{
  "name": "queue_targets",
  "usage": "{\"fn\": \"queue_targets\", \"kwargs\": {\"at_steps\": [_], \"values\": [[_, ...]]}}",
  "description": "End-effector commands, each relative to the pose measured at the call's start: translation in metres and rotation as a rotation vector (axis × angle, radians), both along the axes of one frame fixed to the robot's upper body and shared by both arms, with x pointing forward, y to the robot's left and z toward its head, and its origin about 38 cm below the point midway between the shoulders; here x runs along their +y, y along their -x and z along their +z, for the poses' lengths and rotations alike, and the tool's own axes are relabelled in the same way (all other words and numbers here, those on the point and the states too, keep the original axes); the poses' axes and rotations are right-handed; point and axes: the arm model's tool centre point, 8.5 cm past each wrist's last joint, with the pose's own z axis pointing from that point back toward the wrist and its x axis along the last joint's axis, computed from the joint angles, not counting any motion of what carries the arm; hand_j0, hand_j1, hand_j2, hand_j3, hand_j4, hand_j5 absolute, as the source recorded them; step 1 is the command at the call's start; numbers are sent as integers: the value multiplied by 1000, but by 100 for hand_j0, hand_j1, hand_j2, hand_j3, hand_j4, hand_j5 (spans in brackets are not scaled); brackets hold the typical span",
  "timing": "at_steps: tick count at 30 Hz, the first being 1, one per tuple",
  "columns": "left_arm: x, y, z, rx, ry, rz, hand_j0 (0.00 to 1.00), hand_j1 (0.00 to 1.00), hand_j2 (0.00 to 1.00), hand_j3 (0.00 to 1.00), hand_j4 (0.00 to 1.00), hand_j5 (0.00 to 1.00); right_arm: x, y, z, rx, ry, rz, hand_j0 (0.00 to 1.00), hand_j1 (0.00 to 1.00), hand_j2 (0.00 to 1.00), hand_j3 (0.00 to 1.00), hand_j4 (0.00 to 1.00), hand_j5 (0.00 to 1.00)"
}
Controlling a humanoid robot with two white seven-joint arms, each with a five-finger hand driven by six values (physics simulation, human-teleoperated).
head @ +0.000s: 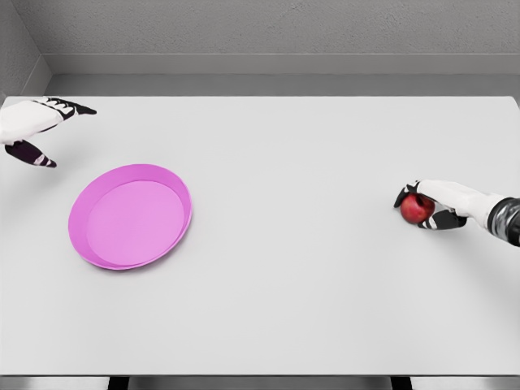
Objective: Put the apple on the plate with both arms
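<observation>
A red apple sits at the right side of the white table, with my right hand curled around it from the right. A pink plate lies on the left half of the table, with nothing on it. My left hand hovers at the far left edge, above and left of the plate, its fingers spread and holding nothing.
The white table stretches wide between plate and apple. A grey wall runs behind the table's far edge, and the near edge lies along the bottom of the view.
</observation>
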Motion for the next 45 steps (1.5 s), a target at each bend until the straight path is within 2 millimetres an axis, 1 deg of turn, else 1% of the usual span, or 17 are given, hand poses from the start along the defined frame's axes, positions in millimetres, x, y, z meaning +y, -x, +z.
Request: {"fn": "queue_targets", "kwargs": {"at_steps": [1,5,13,17,18,22,26,28,29,38,40,41,45], "values": [[1,0,1,-2,6,3,100,100,100,100,100,100,0,0,1,-3,2,2,50,50,50,50,50,50],[1,0,1,-2,6,3,100,100,100,100,100,100,1,-1,4,-13,-1,7,50,50,50,50,50,50],[4,1,3,-3,2,8,100,100,100,100,100,100,6,-7,21,-56,-3,26,50,50,50,50,50,50],[4,1,3,-3,2,8,100,100,100,100,100,100,14,-10,29,-85,-18,59,50,50,50,50,50,50],[4,1,3,-3,2,8,100,100,100,100,100,100,24,-13,29,-97,-45,76,50,50,50,50,50,50],[5,1,3,-5,2,10,100,100,100,100,100,100,44,-20,35,-124,-89,113,50,50,50,50,50,50],[5,1,3,-5,2,10,100,100,100,100,100,100,66,-22,34,-142,-147,160,50,50,50,50,50,50],[5,1,3,-5,2,10,100,100,100,100,100,100,77,-21,30,-138,-171,177,50,50,50,50,50,50],[4,1,4,-7,3,9,100,100,100,100,100,100,89,-21,29,-135,-200,201,50,50,50,50,50,50],[4,1,3,-3,3,8,100,100,100,100,100,100,156,-9,7,-87,-321,320,50,50,50,50,50,50],[5,1,4,-6,2,10,100,100,100,100,100,100,163,-8,5,-81,-333,331,50,50,50,50,50,50],[5,1,3,-4,1,10,100,100,100,100,100,100,171,-7,4,-79,-346,341,50,50,50,50,50,50],[5,1,3,-4,1,10,100,100,100,100,100,100,188,-1,-2,-58,-365,372,50,50,50,50,50,50]]}}
